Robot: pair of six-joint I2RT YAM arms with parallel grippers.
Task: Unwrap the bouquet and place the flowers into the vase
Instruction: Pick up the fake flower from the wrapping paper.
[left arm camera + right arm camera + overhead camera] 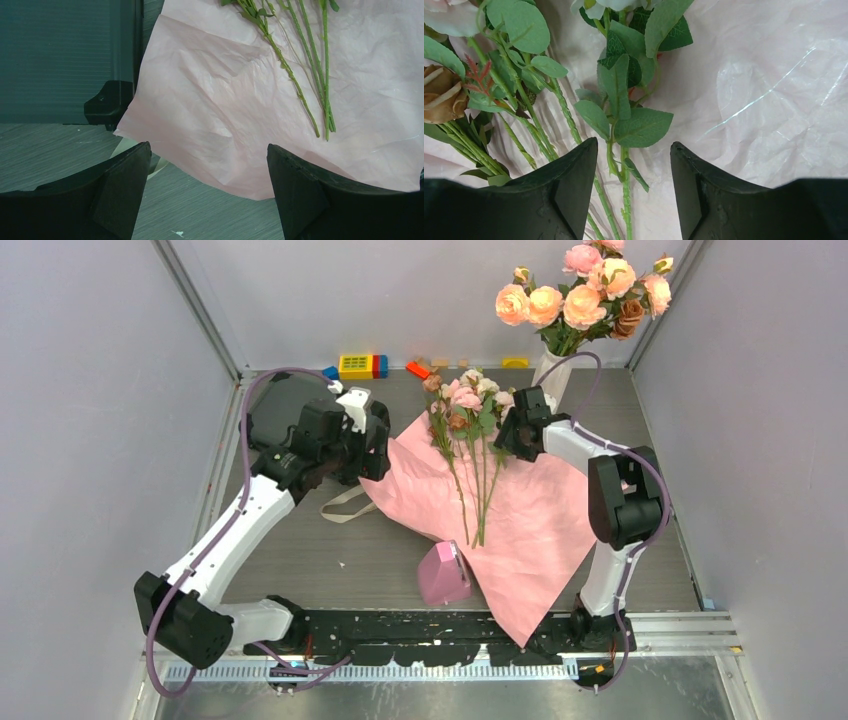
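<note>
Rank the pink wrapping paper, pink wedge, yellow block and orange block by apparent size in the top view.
1. wrapping paper
2. pink wedge
3. yellow block
4. orange block
The blocks sit farthest from the camera, so their real size is unsure.

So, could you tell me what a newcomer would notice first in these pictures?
The crumpled pale pink wrapping paper, spread open at the centre, catches the eye first, with small long-stemmed roses lying on it. At the back right, a big peach-orange rose cluster stands in the tall white ribbed vase. The right gripper is closing around the roses' leafy stems.
</note>
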